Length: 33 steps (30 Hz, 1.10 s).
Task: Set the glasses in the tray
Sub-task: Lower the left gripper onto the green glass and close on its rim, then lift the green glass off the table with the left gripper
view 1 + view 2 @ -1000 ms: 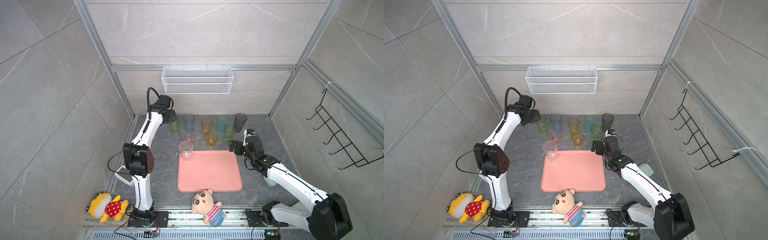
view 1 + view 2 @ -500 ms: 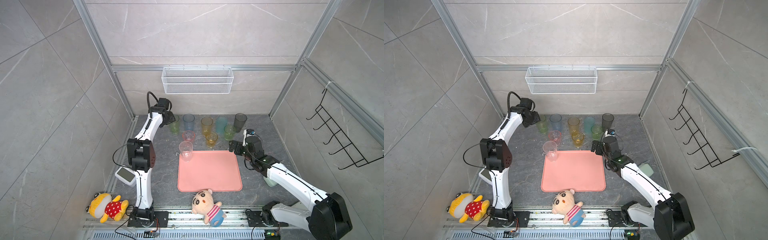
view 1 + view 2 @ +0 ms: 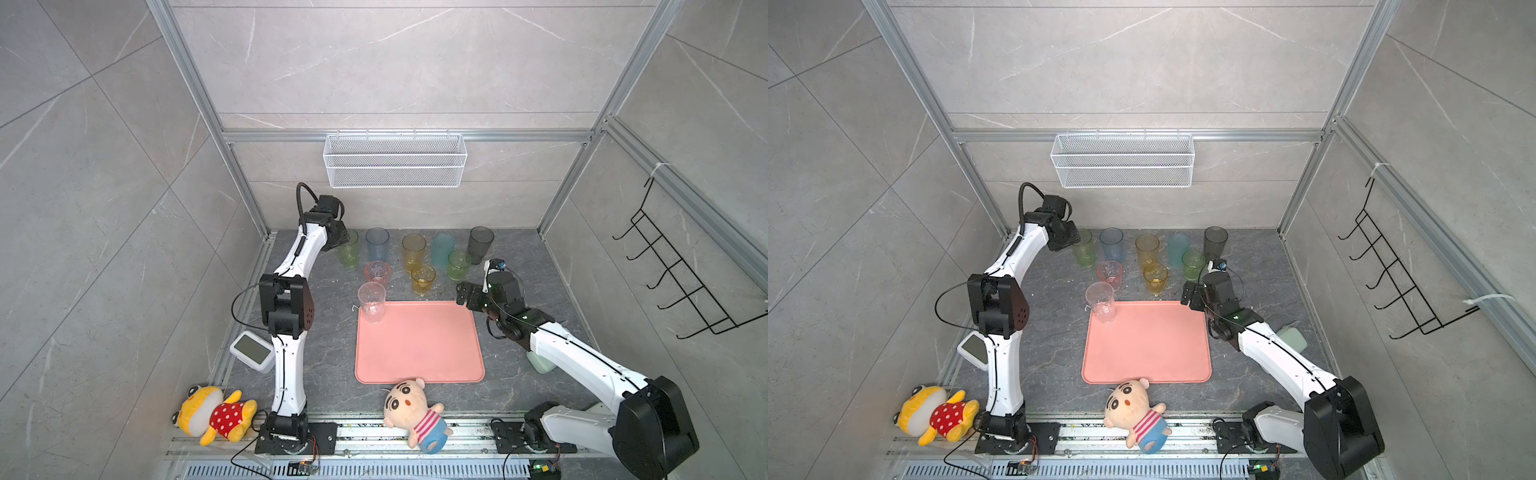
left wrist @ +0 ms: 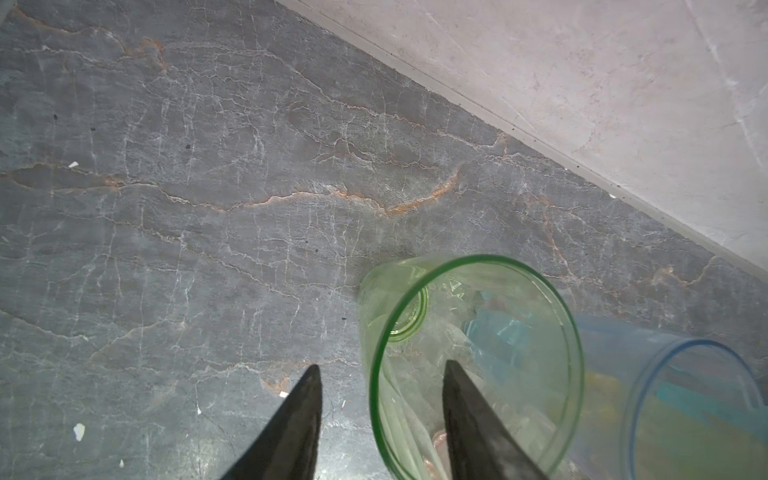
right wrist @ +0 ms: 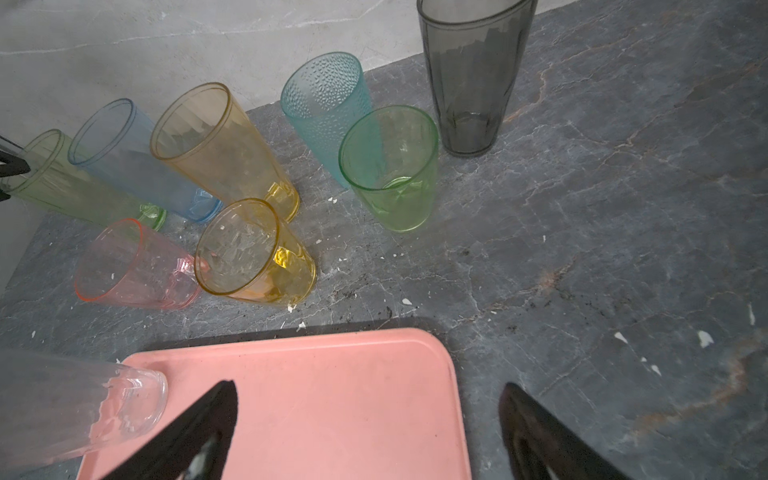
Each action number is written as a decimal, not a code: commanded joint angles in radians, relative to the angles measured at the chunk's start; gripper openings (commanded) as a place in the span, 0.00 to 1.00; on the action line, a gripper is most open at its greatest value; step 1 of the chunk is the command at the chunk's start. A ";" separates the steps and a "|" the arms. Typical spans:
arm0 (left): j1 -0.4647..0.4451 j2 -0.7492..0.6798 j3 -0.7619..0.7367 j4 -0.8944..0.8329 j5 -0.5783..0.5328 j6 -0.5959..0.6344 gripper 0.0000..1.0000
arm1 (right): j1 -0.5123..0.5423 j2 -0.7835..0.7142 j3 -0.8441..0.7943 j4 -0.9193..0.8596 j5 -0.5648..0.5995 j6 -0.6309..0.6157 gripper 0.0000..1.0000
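The salmon-pink tray [image 3: 419, 345] lies mid-table, with a clear glass [image 3: 372, 301] upright on its far left corner. Behind it stand several glasses: tall green [image 3: 349, 251], blue [image 3: 377, 243], amber [image 3: 414, 249], teal [image 3: 442, 247], smoky grey [image 3: 480, 245], and short pink [image 3: 377, 272], amber [image 3: 423, 278] and green [image 3: 459, 264]. My left gripper [image 4: 380, 370] is open and straddles the tall green glass's [image 4: 478, 332] rim. One finger is inside and one outside, both apart from the wall. My right gripper [image 5: 370, 384] hangs open over the tray's [image 5: 332, 395] far right corner, holding nothing.
A white wire basket [image 3: 395, 160] hangs on the back wall and a black hook rack [image 3: 681, 282] on the right wall. Two plush dolls [image 3: 415, 411] [image 3: 212, 415] lie at the front edge. A small white device [image 3: 251, 351] sits left, a pale green box [image 3: 540, 363] right.
My left gripper's jaws have narrowed around the tall green glass's rim, and the left arm's elbow has swung in. The right arm has moved only slightly.
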<state>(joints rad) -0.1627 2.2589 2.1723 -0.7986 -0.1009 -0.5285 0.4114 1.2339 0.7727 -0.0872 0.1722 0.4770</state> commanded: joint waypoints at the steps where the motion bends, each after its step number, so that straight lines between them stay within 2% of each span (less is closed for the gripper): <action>1: 0.009 0.016 0.036 0.013 0.010 0.020 0.44 | 0.004 0.011 0.034 -0.017 0.010 -0.015 0.99; 15: 0.025 0.039 0.071 0.004 0.028 0.048 0.14 | 0.004 0.046 0.051 -0.028 0.003 -0.016 0.99; 26: 0.028 0.014 0.069 0.000 0.030 0.064 0.05 | 0.005 0.043 0.051 -0.029 0.003 -0.016 0.99; 33: 0.028 -0.064 0.019 -0.001 0.013 0.069 0.00 | 0.005 0.039 0.053 -0.034 0.003 -0.015 0.99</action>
<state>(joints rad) -0.1410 2.2910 2.1990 -0.8059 -0.0765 -0.4805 0.4114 1.2758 0.7952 -0.1020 0.1715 0.4744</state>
